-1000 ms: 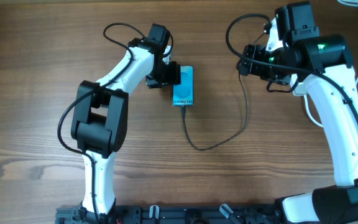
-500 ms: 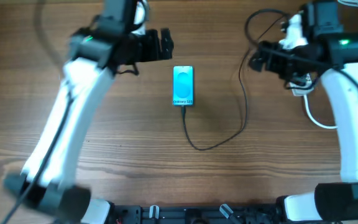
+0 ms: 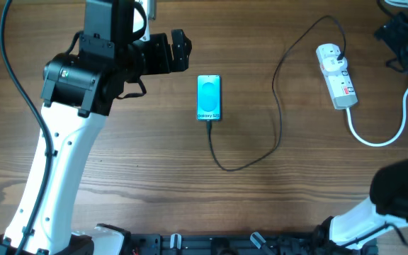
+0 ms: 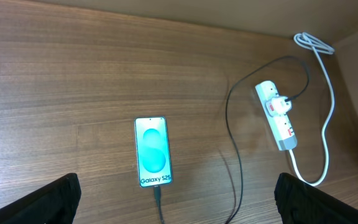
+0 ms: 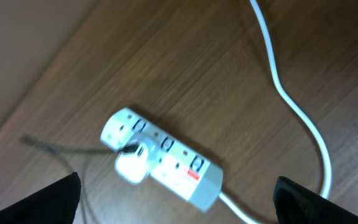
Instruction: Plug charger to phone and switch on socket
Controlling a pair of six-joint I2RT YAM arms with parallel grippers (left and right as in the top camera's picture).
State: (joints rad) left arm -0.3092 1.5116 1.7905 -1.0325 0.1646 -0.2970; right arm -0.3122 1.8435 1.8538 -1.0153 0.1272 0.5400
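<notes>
**The left arm just let go and backed off**

The phone [image 3: 209,98] lies mid-surface [image 3: 154,184], screen lit, with the charger [image 3: 279,106] in its near end. The cable loops right and far to the socket [image 3: 337,76], where its plug is seated. A second ago the left claw was down by the phone, the right one raised and short of the socket. Now the left claw [image 3: 172,51] and right claw [image 3: 400,44] are raised clear, spread wide and empty. Doesn't look done yet, and I can't read the switch.

Smooth white arm links [image 3: 55,163] — joined by blocky black joint housings [image 3: 73,78].
</notes>
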